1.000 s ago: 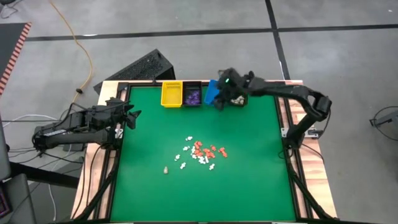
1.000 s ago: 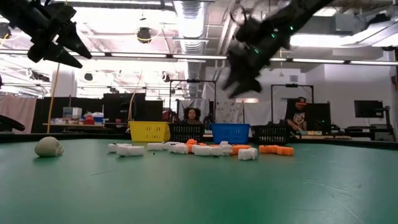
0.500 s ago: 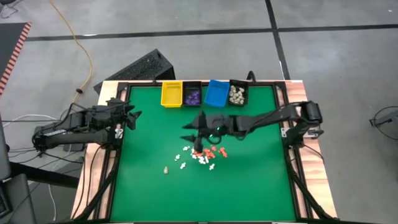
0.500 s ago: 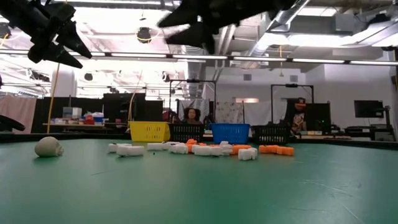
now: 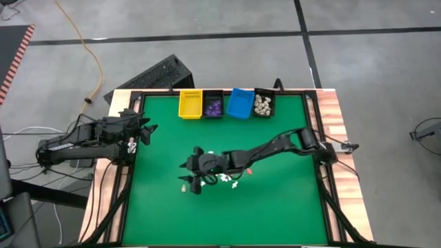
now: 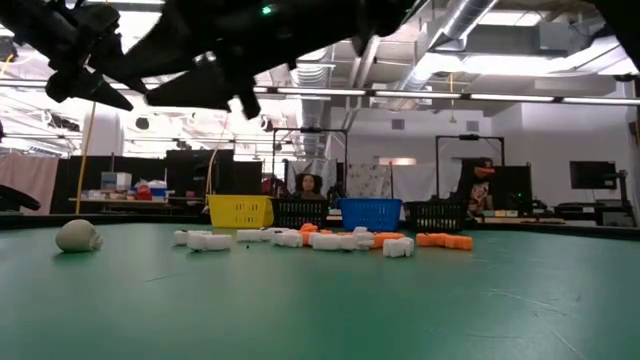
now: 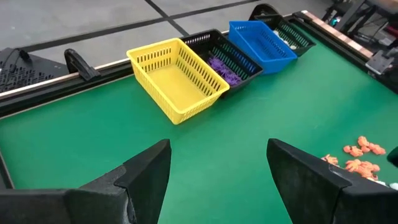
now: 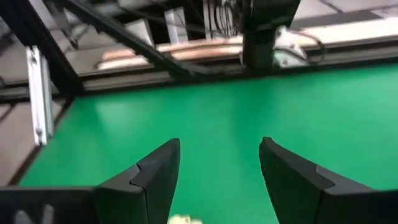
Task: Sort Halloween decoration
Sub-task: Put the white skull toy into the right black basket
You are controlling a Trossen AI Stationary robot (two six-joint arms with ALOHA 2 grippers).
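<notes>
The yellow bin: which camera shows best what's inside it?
The left wrist view: it looks down into the yellow bin, which looks empty. The high view shows it small, also seemingly bare. The low view sees only its side wall. The right wrist view misses it.

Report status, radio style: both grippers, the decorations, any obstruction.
Right gripper open, over beige piece. Left gripper open, parked at table edge. Nothing blocking.

Two dark jointed arms (image 5: 275,146), black wedge-shaped jaws.

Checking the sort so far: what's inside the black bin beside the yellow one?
Purple pieces lie in that black bin, heaped toward the end nearest the open table. The bin's walls hide the floor beneath them, so no count is possible.
</notes>
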